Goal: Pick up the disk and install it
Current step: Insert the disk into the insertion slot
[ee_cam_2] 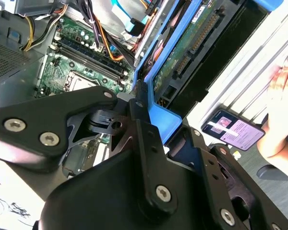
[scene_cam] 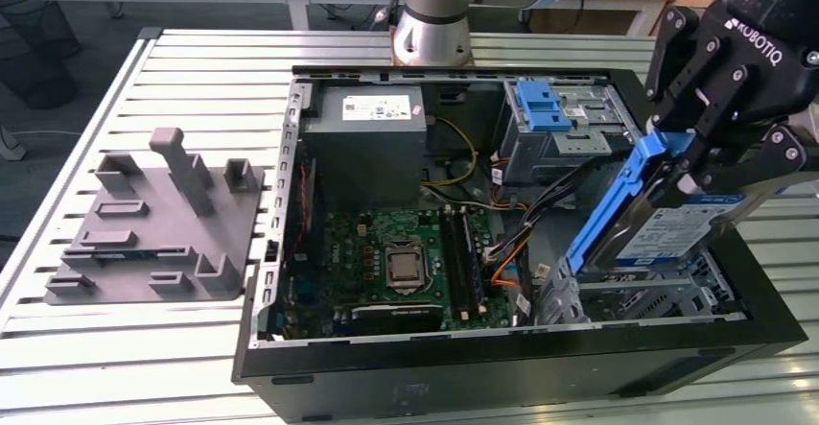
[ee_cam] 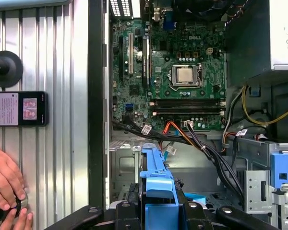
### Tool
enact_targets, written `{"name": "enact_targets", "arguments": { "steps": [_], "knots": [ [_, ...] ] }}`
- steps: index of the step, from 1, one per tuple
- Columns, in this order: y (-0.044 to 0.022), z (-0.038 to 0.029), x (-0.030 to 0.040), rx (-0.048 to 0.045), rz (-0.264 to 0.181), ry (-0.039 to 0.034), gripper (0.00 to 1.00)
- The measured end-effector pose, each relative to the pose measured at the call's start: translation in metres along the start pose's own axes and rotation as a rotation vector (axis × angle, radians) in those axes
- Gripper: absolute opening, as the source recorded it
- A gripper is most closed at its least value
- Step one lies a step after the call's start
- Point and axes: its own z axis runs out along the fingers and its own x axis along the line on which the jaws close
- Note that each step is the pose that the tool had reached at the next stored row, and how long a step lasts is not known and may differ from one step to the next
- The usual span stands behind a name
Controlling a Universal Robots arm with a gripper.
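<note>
**Camera layout check**

I see the exterior view high and off the arm, angled down at the open computer case [scene_cam: 512,367] on the slatted table [scene_cam: 192,70], mid-range. First wrist view looks straight down into the case, motherboard [ee_cam: 175,76] central. Second wrist view sits very close behind the gripper [ee_cam_2: 134,103], tilted. All three share the motherboard; both wrist views share a phone [ee_cam: 19,109] beside the case.

Blue-railed disk [scene_cam: 666,216], green motherboard [scene_cam: 390,262]
</note>
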Motion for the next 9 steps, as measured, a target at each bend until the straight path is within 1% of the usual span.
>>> {"name": "enact_targets", "arguments": {
  "steps": [4,9],
  "knots": [
    [-0.0015,0.0022,0.0000,0.0001,0.000,0.0022,0.36],
    [-0.0029,0.0059,-0.0001,0.0001,0.000,0.0027,0.36]
  ]
}}
